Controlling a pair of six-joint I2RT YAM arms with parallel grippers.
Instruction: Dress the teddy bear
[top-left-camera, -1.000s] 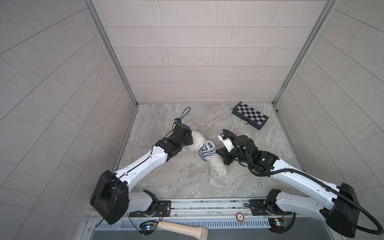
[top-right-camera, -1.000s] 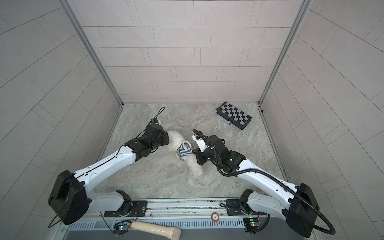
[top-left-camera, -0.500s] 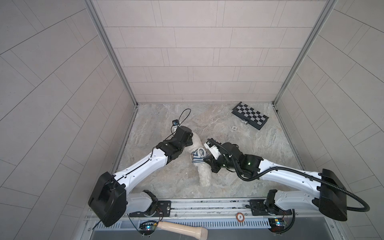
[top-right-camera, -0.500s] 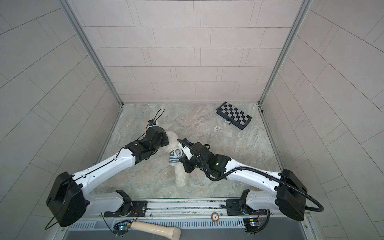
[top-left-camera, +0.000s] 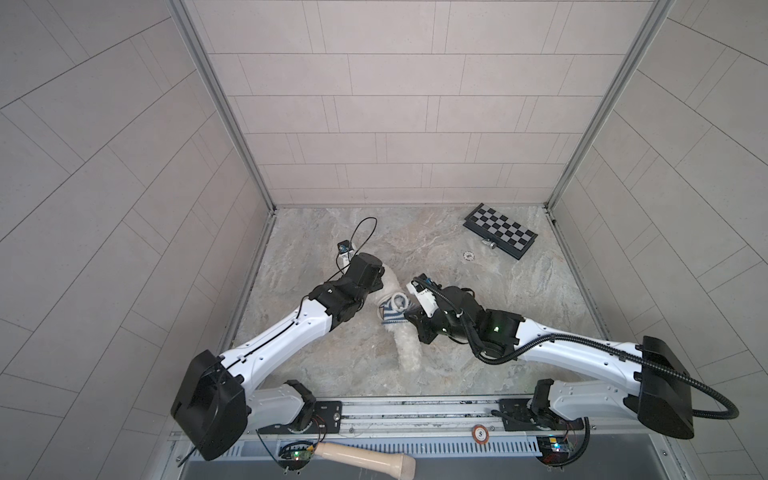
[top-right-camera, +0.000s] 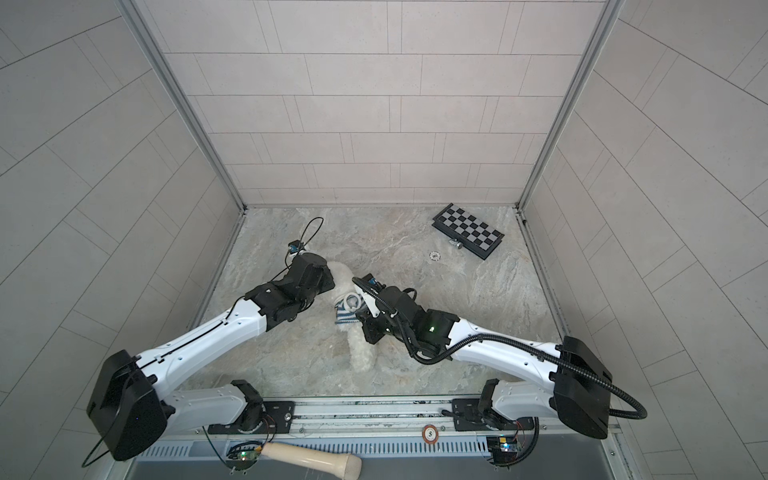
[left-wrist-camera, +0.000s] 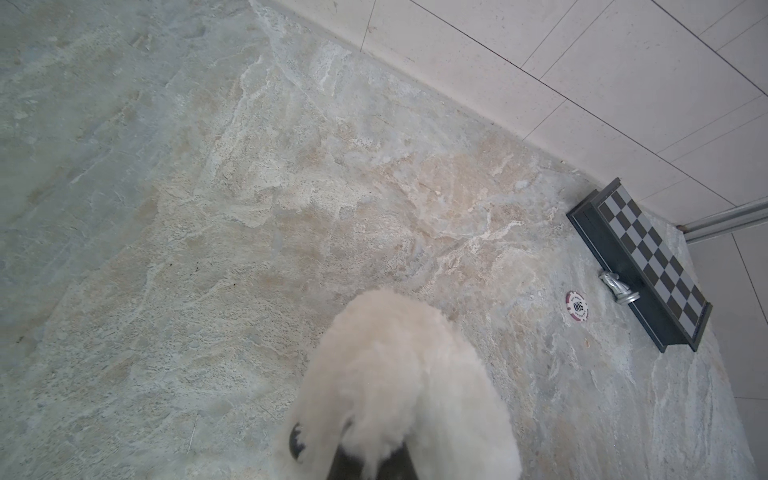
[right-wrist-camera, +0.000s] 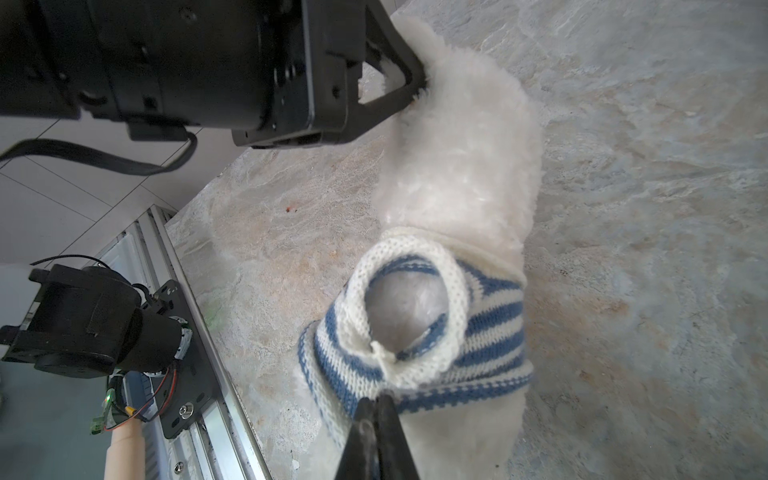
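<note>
**Both pincers shut**

Centre frame in both top views: teddy bear (top-left-camera: 409, 353), lying flat. Clamped on its fur: left gripper (right-wrist-camera: 419, 81); right gripper (right-wrist-camera: 380, 405) pinches striped shirt (right-wrist-camera: 490, 328) hem. Right wrist view shows both grips; top views hide them.

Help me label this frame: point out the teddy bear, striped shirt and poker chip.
teddy bear (right-wrist-camera: 465, 137), right wrist view, white fur above the shirt.
striped shirt (right-wrist-camera: 490, 328), right wrist view, stripes beside the round opening.
poker chip (left-wrist-camera: 577, 306), left wrist view, middle of its face.

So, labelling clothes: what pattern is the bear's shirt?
Shirt: blue-and-white stripes; right wrist view.
</note>
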